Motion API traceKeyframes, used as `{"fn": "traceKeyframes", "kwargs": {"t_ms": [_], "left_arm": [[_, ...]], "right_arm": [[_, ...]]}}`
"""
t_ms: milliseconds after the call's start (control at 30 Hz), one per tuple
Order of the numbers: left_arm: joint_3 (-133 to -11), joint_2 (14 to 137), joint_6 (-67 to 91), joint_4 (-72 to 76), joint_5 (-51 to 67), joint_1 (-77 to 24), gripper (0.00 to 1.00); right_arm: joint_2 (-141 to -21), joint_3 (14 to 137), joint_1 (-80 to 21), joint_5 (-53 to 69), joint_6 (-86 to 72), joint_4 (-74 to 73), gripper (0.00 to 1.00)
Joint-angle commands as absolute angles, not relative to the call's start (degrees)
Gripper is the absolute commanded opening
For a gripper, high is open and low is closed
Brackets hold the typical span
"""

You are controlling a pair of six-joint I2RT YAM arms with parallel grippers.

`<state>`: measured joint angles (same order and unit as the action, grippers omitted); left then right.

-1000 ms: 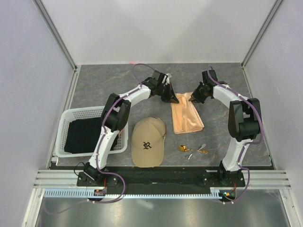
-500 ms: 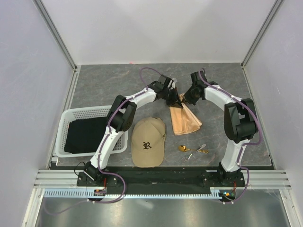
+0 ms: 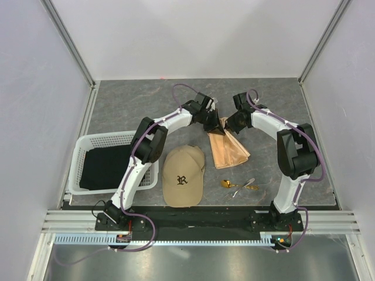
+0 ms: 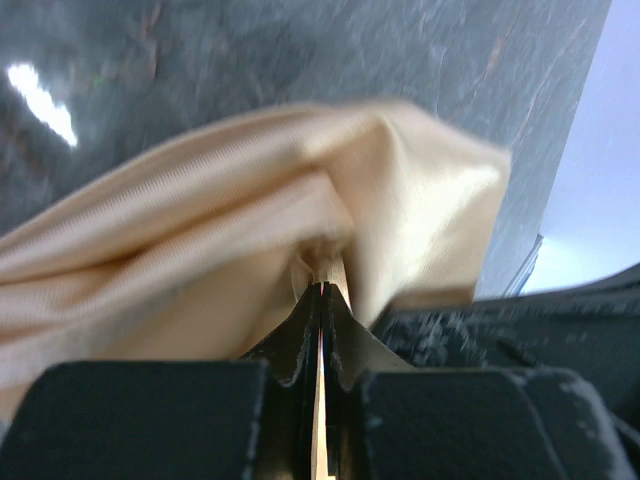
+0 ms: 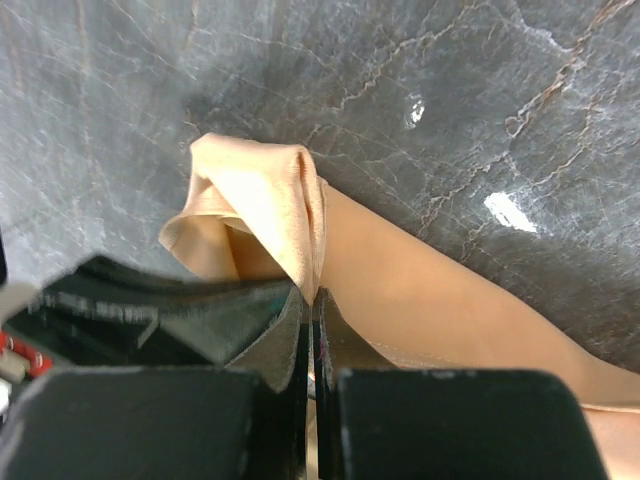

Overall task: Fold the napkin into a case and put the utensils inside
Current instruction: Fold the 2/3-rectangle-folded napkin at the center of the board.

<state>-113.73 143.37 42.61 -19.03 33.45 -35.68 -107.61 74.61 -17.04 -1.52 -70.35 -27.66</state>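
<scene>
The peach-orange napkin [image 3: 228, 151] lies bunched in a narrow wedge at mid-table, its far end lifted. My left gripper [image 3: 218, 123] is shut on that far end from the left, with cloth pinched between the fingertips [image 4: 322, 288] and the napkin [image 4: 200, 260] spreading away from them. My right gripper [image 3: 231, 123] is shut on the same end from the right, pinching a folded corner of the napkin [image 5: 270, 200] at its tips [image 5: 309, 296]. The two grippers nearly touch. The utensils [image 3: 239, 186], a gold spoon [image 3: 225, 184] and silvery pieces, lie near the front, right of the cap.
A tan baseball cap [image 3: 183, 174] sits just left of the napkin's near end. A white basket [image 3: 78, 157] holding a black cloth [image 3: 105, 167] stands at the left. White walls enclose the grey table on three sides.
Both grippers have moved toward each other over the napkin's far end. The flat rectangle has narrowed into a wedge with its two far corners brought together.
</scene>
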Motion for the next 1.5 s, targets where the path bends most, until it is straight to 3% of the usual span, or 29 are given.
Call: {"fn": "traceKeyframes", "kwargs": {"t_ms": [0, 267, 800, 1067, 1233, 1300, 1467], "left_arm": [[-112.5, 135.44, 41.84, -21.35, 35.24, -34.28, 0.08], [-109.43, 133.15, 39.47, -25.31, 34.45, -31.38, 0.02], [-115.75, 143.35, 37.35, -26.81, 31.91, -31.38, 0.02], [-116.46, 144.23, 37.09, -26.81, 31.82, -31.9, 0.02], [-116.02, 144.14, 36.22, -26.45, 32.17, -31.9, 0.02], [-115.58, 143.7, 34.47, -26.54, 32.69, -31.82, 0.02], [-114.35, 140.72, 31.65, -28.03, 31.91, -31.38, 0.02]], "right_arm": [[-104.77, 73.92, -17.14, -3.52, -71.81, -26.46, 0.0], [-104.77, 74.0, -17.14, -3.52, -71.72, -26.46, 0.0], [-107.4, 76.11, -19.25, -5.53, -73.56, -27.16, 0.0], [-111.61, 80.85, -24.78, -13.0, -76.73, -30.32, 0.01], [-114.25, 84.64, -27.24, -16.35, -77.26, -32.78, 0.05], [-115.75, 85.86, -27.25, -16.17, -73.07, -32.61, 0.14], [-115.67, 85.17, -27.16, -16.0, -62.95, -33.14, 0.22]]}}
